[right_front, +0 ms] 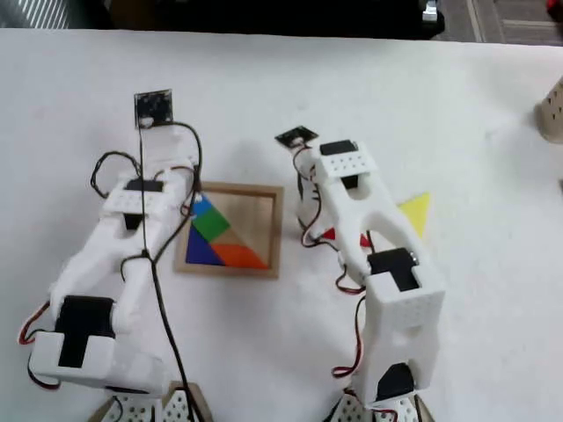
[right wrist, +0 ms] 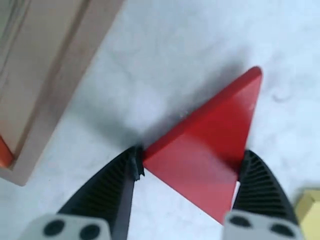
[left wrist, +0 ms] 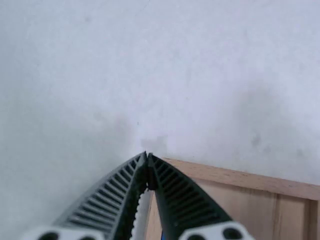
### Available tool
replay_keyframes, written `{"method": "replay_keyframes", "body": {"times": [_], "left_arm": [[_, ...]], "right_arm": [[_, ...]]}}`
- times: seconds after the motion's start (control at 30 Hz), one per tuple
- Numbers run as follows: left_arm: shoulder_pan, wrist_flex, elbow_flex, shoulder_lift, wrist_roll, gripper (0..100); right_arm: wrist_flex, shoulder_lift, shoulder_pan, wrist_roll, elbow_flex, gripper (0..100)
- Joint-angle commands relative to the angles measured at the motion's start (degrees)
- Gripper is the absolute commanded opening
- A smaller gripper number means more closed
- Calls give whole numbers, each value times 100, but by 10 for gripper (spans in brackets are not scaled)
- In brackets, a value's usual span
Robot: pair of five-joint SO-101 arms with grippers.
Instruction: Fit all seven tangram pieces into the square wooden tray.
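I am pinching the red triangle (right wrist: 210, 135), lying on the table (right wrist: 175, 50) just beside the wooden tray (right wrist: 55, 75), with my right gripper (right wrist: 192, 155), my left gripper (left wrist: 148, 157) sitting closed and empty, and I am probably risking it twisting free since my fingers (right wrist: 115, 185) are bearing on slanted edges.

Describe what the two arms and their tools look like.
The left arm and right arm have white plastic shells with black motor blocks and rows of small holes. Thin red and black cables loop along them. The left tool and right tool have dark, ridged fingers tapering to points, on white mounts with screw holes.
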Motion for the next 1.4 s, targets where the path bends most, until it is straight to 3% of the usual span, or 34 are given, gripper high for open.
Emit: {"method": "replay_keyframes", "body": {"times": [0.0, 0.37, 0.9, 1.37], "left_arm": [[-75, -62, -281, -31, -70, 22], [-75, -62, -281, -40, -70, 22], [-66, -70, -281, -57, -70, 22], [-136, -97, -325, -66, -70, 22]], "right_arm": [[-22, 13, -13, 26, -114, 183], [163, -154, 356, -281, -167, 183], [787, -884, 303, -668, -53, 183], [1305, -1578, -1130, -1196, -44, 183]]}}
